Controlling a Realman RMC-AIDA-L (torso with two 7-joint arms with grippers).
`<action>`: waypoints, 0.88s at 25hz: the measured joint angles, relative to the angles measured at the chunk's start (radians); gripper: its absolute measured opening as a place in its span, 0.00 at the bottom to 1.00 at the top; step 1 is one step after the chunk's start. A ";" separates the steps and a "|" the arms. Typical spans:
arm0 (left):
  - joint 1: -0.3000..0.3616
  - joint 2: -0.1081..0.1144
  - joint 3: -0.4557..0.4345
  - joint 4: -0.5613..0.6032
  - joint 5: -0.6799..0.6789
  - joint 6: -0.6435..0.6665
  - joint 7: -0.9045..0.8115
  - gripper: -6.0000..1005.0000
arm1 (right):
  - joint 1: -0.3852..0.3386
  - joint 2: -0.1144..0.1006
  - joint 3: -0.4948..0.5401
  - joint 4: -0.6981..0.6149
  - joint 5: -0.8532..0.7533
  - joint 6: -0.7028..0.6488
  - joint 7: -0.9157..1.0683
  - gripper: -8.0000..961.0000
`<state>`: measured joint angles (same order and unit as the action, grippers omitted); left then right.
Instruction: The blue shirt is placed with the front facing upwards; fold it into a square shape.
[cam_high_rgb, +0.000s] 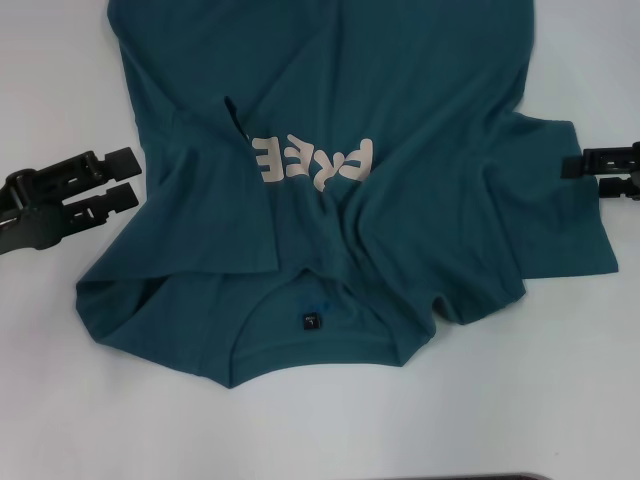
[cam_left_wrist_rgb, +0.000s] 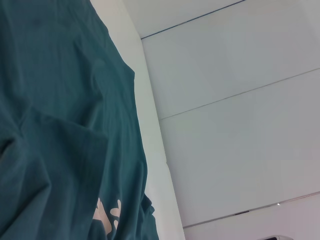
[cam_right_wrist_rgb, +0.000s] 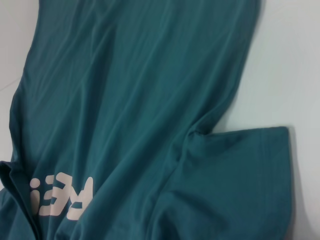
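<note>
The blue shirt (cam_high_rgb: 400, 110) lies front up on the white table, collar and small dark neck tag (cam_high_rgb: 311, 322) toward me. Its pale lettering (cam_high_rgb: 320, 160) reads upside down. The sleeve on my left is folded in over the chest (cam_high_rgb: 200, 200) and covers one end of the lettering. The other sleeve (cam_high_rgb: 560, 220) lies spread flat. My left gripper (cam_high_rgb: 133, 177) hangs open above the table just left of the folded edge. At the right sleeve's outer edge my right gripper (cam_high_rgb: 585, 175) is open, holding nothing. The wrist views show the shirt (cam_left_wrist_rgb: 60, 125) and its lettering (cam_right_wrist_rgb: 60, 195).
White table (cam_high_rgb: 80, 400) surrounds the shirt on my near side and both flanks. The shirt's hem runs out of the head view at the far side. In the left wrist view, pale wall panels (cam_left_wrist_rgb: 240, 100) rise past the table edge.
</note>
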<state>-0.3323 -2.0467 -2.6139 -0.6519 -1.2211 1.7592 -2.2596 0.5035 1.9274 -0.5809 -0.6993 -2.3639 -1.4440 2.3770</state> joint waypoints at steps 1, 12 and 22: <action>-0.001 0.000 0.000 0.000 0.000 0.000 0.000 0.78 | 0.002 0.002 0.000 0.000 0.000 0.001 0.000 0.94; -0.006 0.000 -0.007 0.000 0.000 -0.001 -0.004 0.78 | 0.013 0.016 -0.002 0.001 0.000 0.027 -0.001 0.94; -0.010 0.000 -0.008 0.001 0.000 -0.003 -0.006 0.78 | 0.040 0.027 -0.002 0.022 0.008 0.016 -0.019 0.94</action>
<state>-0.3424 -2.0463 -2.6216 -0.6509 -1.2210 1.7564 -2.2656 0.5431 1.9543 -0.5830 -0.6773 -2.3561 -1.4280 2.3585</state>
